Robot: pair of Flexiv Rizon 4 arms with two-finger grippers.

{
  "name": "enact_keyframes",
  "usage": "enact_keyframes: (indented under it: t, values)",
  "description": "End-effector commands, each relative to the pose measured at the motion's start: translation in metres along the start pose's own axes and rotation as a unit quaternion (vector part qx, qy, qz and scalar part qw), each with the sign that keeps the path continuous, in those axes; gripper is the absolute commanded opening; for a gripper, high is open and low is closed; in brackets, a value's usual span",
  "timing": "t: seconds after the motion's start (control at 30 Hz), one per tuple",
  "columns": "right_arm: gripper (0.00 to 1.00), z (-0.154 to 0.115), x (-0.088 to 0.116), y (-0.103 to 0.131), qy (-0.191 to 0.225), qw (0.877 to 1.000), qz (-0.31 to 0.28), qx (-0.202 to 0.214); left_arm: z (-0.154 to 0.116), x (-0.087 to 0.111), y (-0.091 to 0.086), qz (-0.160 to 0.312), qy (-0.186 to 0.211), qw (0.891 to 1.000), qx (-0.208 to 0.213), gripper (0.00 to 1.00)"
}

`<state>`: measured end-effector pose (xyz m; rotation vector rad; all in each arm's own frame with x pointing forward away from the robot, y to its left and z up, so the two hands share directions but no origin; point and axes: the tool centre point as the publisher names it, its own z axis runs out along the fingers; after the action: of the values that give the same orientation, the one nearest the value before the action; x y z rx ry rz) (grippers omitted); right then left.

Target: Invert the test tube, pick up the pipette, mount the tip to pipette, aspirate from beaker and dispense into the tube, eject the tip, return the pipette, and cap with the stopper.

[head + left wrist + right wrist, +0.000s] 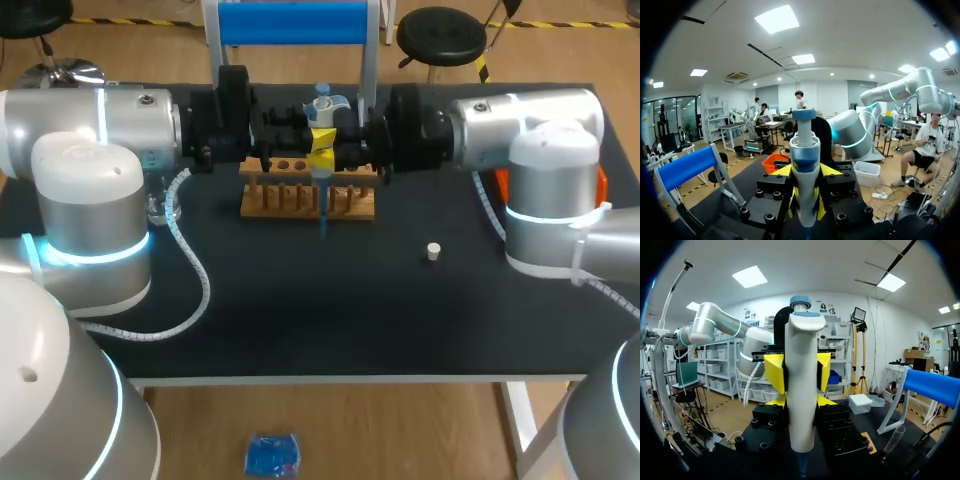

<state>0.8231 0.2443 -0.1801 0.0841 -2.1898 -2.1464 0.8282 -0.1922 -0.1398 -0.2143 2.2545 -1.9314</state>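
Both arms meet above the wooden tube rack [262,200]. A white pipette [322,100] with a blue cap hangs upright between them, its blue tip [324,218] pointing down in front of the rack. My left gripper [312,158] is shut on the pipette [804,150], its yellow fingers pressing both sides of the body. My right gripper [332,140] faces it from the other side and is also shut on the pipette [801,340]. A clear test tube [895,439] leans off to one side of my right gripper [801,402]. The white stopper [433,251] lies on the mat, right of the rack.
A glass beaker [158,207] stands at the left, partly hidden behind my left arm. An orange box [602,185] peeks out behind my right arm. The black mat [330,300] covers the table in front of the rack.
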Motion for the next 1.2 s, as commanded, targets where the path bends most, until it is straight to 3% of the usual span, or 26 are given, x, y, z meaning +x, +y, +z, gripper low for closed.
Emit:
enact_keyframes:
  t: [0.03,0.97,1.0,1.2]
  values:
    - [0.0,-0.0024,0.0007,0.0004,0.002,1.0,0.001,-0.002,0.0002,-0.0022,0.0004,0.0,-0.001,1.0,0.0,0.0]
    - [0.0,0.004,0.0016,-0.0017,0.014,1.0,0.006,-0.008,0.0002,-0.0022,0.0004,0.0,-0.001,1.0,0.0,0.0]
    - [0.0,0.004,0.0016,-0.0017,0.014,1.0,0.006,-0.008,0.0002,-0.0022,0.0004,0.0,-0.001,1.0,0.0,1.0]
    - [0.0,0.0005,0.0011,-0.001,0.012,1.0,0.006,-0.009,0.0002,-0.0022,0.0004,0.0,-0.001,1.0,0.0,1.0]
